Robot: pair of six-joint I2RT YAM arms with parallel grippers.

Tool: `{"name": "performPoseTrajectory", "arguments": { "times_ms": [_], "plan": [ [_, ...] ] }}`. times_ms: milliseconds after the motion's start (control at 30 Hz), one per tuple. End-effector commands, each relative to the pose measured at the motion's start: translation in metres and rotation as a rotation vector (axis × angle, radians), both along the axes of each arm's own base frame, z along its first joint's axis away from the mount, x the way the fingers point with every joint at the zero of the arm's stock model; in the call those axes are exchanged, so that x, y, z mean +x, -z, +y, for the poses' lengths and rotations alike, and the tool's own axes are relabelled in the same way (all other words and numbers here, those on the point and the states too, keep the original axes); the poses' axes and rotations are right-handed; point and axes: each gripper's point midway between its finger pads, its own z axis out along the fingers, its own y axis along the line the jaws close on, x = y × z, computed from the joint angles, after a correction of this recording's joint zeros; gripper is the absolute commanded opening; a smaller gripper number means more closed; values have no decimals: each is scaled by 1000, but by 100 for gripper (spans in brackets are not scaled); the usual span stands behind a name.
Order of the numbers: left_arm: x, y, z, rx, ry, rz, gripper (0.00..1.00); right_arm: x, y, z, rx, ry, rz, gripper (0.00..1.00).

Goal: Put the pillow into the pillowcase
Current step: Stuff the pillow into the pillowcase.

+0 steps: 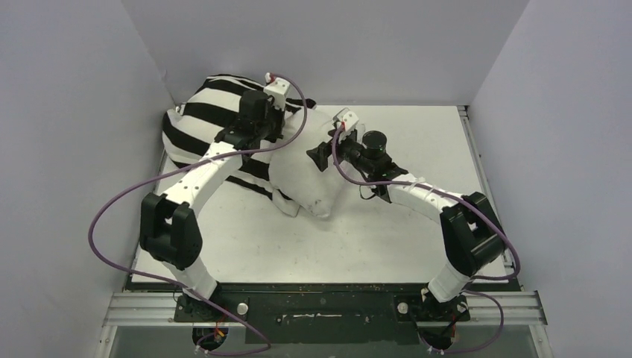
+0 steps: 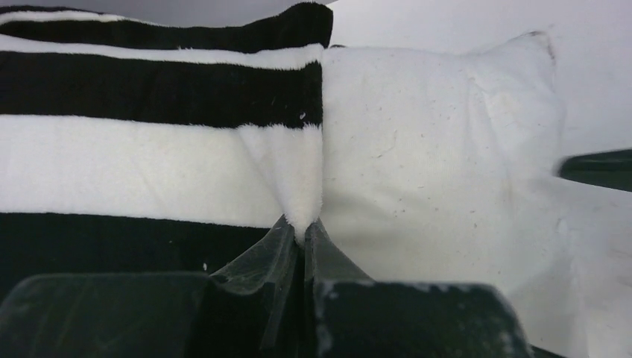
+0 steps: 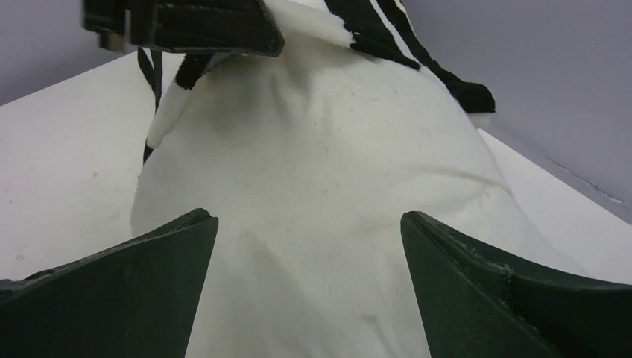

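Observation:
The black-and-white striped pillowcase (image 1: 209, 104) lies at the back left of the table with the off-white pillow (image 1: 309, 175) partly inside it, the pillow's plain end sticking out toward the middle. My left gripper (image 1: 277, 134) is shut on a pinched fold of the pillowcase's open edge (image 2: 302, 186), right beside the pillow (image 2: 432, 149). My right gripper (image 1: 319, 154) is open, its fingers spread either side of the pillow's bulging end (image 3: 313, 149) with nothing clamped between them. The pillowcase (image 3: 373, 22) shows behind that end.
The white table (image 1: 298, 246) is boxed in by grey walls at the back and both sides (image 1: 522, 74). Purple cables (image 1: 112, 216) loop from both arms. The left arm's wrist (image 3: 186, 26) hangs close above the pillow in the right wrist view.

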Motion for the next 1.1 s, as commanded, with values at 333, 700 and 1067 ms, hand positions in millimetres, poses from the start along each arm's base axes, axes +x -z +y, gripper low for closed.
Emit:
{"name": "performPoseTrajectory", "arguments": {
  "times_ms": [333,700,1067],
  "plan": [
    [-102,-135,-95,-579,410,-82,0,5,0,77,425,-158,14,30],
    [-202,-167,-224,-806,634,-11,0,64,-15,44,954,435,129,0],
    [-187,-151,-210,-748,483,-30,0,61,1,-38,975,686,110,0]
  ]
}}
